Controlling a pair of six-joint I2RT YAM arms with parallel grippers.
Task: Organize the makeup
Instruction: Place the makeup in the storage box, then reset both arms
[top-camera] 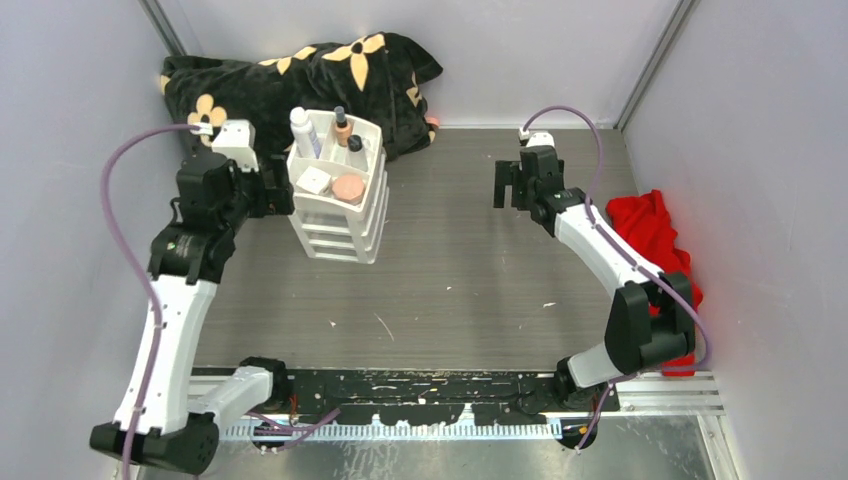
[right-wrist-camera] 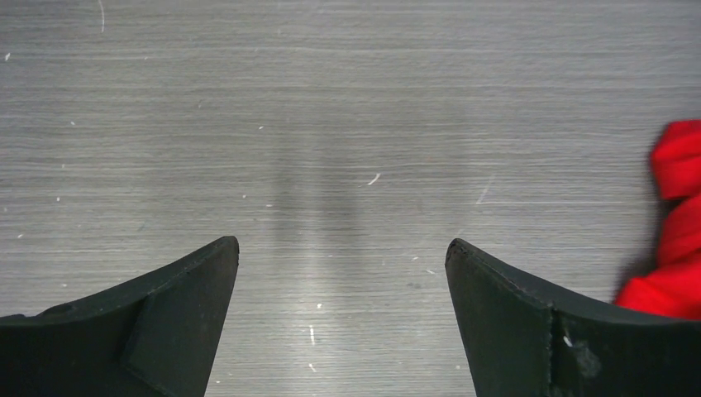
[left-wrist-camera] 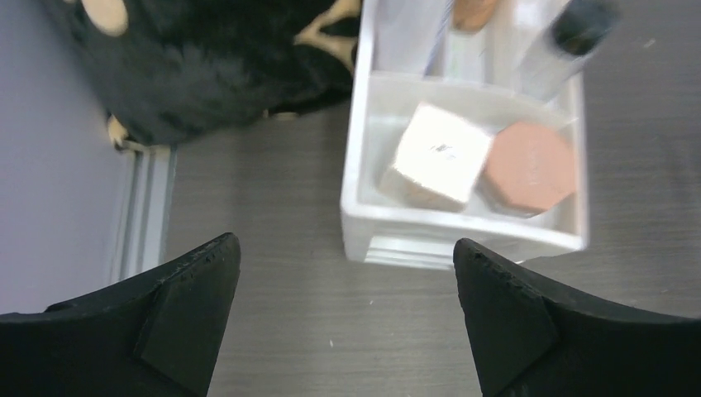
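Note:
The makeup stands in the top tray of a white drawer box [top-camera: 340, 225]: a white bottle [top-camera: 303, 130], a tan dark-capped bottle [top-camera: 342, 126], a clear black-capped piece [top-camera: 355, 144], a white cube [top-camera: 314, 180] and a pink-brown octagonal compact [top-camera: 348, 188]. In the left wrist view the cube [left-wrist-camera: 438, 153] and the compact [left-wrist-camera: 529, 168] lie side by side behind the tray's front wall [left-wrist-camera: 463, 230]. My left gripper [top-camera: 272, 196] [left-wrist-camera: 345, 248] is open and empty, just left of the box. My right gripper [top-camera: 507, 186] [right-wrist-camera: 342, 244] is open and empty over bare table. I cannot make out any thin sticks.
A black cloth bag with tan flowers [top-camera: 300, 75] lies at the back left, behind the box, and shows in the left wrist view [left-wrist-camera: 207, 66]. A red cloth [top-camera: 655, 235] [right-wrist-camera: 674, 223] lies by the right wall. Grey walls close in on three sides.

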